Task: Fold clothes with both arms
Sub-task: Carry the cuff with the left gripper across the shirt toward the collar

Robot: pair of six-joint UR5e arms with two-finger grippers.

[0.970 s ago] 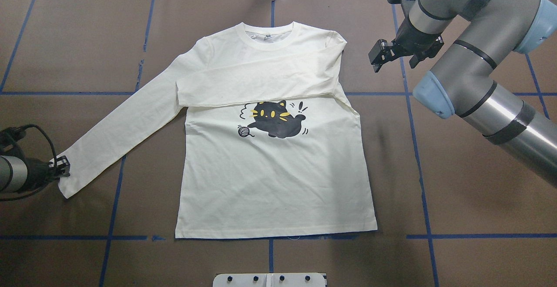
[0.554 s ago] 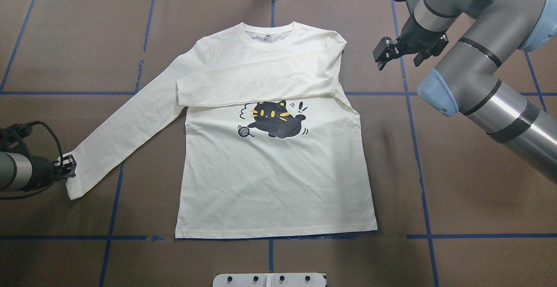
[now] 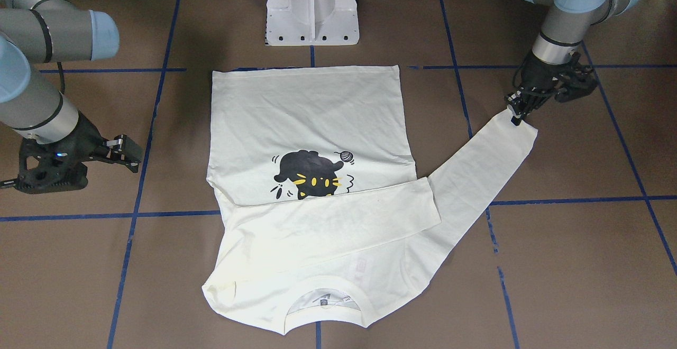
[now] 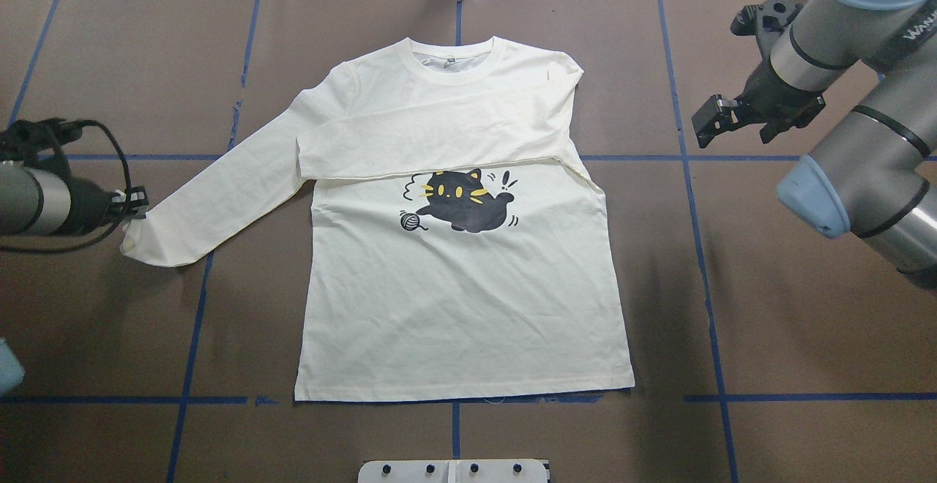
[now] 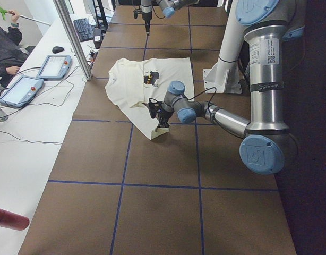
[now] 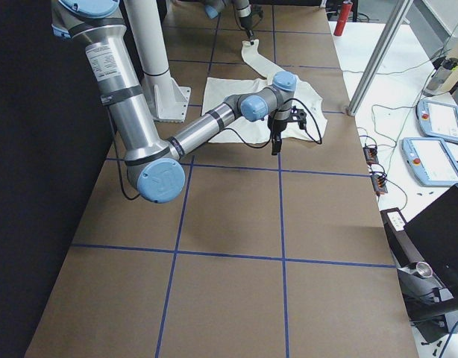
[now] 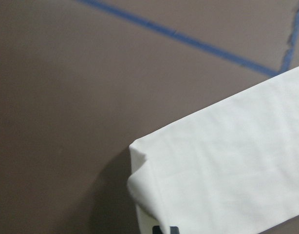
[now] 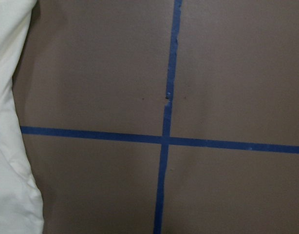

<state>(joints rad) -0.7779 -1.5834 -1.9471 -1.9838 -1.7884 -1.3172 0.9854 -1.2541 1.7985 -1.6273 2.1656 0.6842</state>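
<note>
You see the shirt [image 4: 461, 307] flat on the brown counter [image 4: 768, 307], cat side up, one sleeve [image 4: 424, 143] folded across its chest. The left fingers [image 4: 130, 202] pinch the other sleeve's cuff [image 4: 150, 243]. Farther off, the right fingers [image 4: 704, 123] are spread apart, holding nothing.

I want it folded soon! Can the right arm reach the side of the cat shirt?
Probably yes: the right gripper hovers beside the cream-white long-sleeved shirt, with only brown tabletop between them.

Bare table [image 4: 659, 263] separates the right pincer [image 4: 703, 126] from the shirt [image 4: 468, 315]; the white pedestal [image 4: 454, 471] stands near its hem.
</note>
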